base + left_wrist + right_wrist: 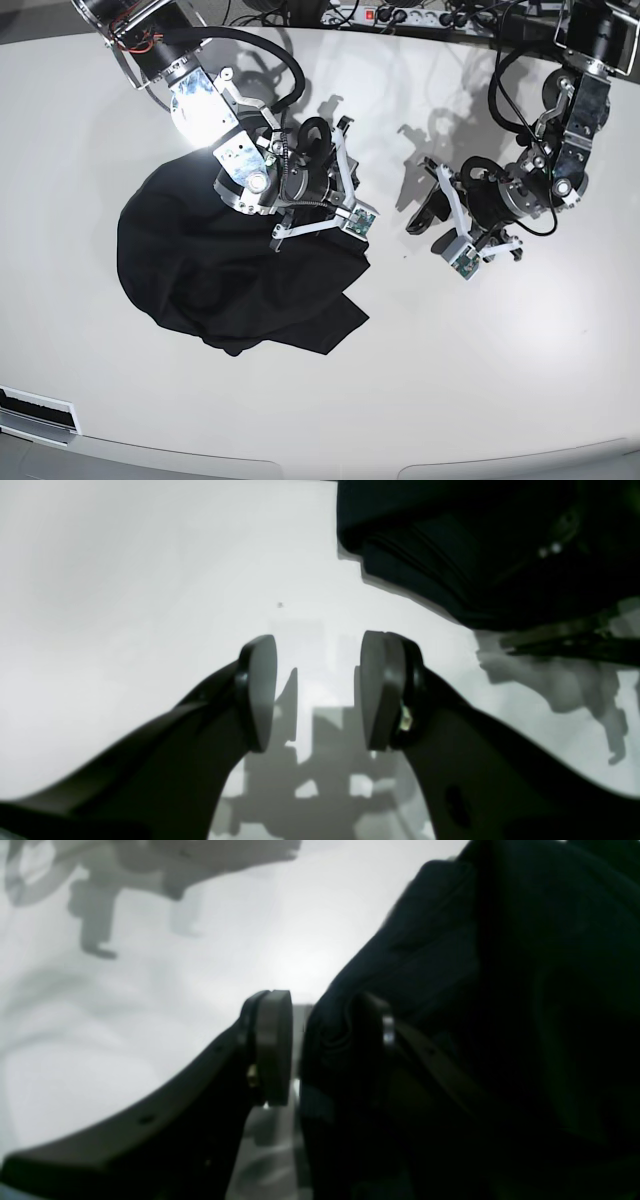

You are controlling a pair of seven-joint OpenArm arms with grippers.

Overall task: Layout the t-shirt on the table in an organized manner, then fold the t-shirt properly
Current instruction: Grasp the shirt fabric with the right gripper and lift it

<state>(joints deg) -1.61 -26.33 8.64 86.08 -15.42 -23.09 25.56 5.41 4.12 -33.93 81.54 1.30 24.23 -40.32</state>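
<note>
the t-shirt (225,285) lies bunched at nine o'clock on the worktop (520,380). laying out seems barely begun: right pincer (320,1047) straddles a fold, unclamped; left pincer (317,690) gapes empty. next, spreading needs a firm pinch.

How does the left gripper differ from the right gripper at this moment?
The left gripper hangs over bare table, apart from the t-shirt; the right gripper is at the shirt's edge. The left gripper's fingers stand open with nothing between them; the right gripper has black fabric between its fingers, though a firm grip is not clear. Both have dark fingers with flat pads.
</note>
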